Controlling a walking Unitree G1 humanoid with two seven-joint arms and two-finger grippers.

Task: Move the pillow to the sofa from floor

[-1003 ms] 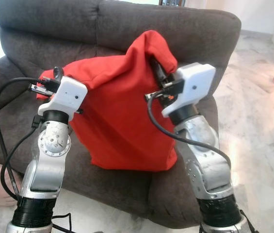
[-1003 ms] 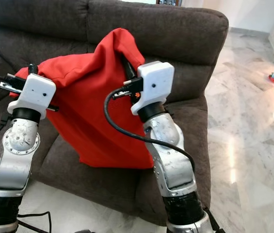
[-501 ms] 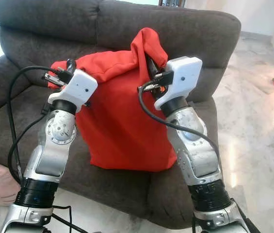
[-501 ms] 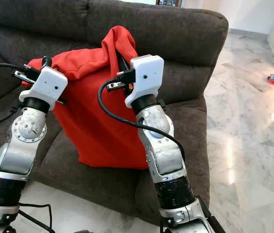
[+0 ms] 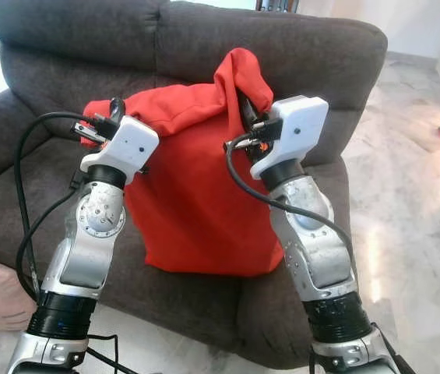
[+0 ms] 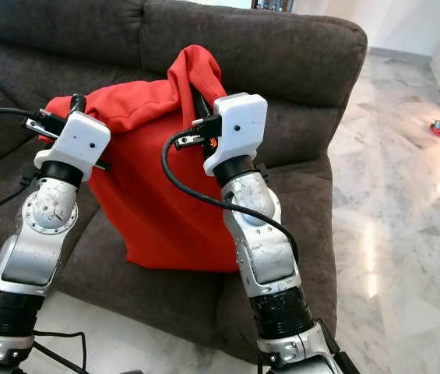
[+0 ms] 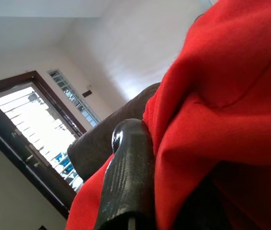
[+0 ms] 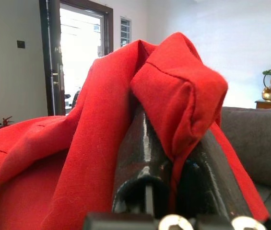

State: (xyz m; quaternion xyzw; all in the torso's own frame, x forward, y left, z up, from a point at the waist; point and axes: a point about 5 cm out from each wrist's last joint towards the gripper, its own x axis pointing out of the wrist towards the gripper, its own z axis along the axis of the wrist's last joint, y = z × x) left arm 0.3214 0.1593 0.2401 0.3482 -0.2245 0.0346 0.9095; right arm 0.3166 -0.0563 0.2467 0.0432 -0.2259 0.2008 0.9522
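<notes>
1. Red pillow (image 5: 196, 195) is seen at frame centre, stood upright on the seat of the dark grey sofa (image 5: 297, 54), held up by both claws.
2. Right claw (image 5: 244, 109) is pinched on the pillow's raised top corner, just right of centre.
3. Left claw (image 5: 104, 125) is clamped on the pillow's upper-left corner.
4. Marble floor (image 5: 414, 195) is seen at right.

One red pillow (image 5: 196, 179) is sitting on one grey sofa (image 5: 297, 54), with two tools, left tool (image 5: 95, 128) and right tool (image 5: 244, 105), showing.
</notes>
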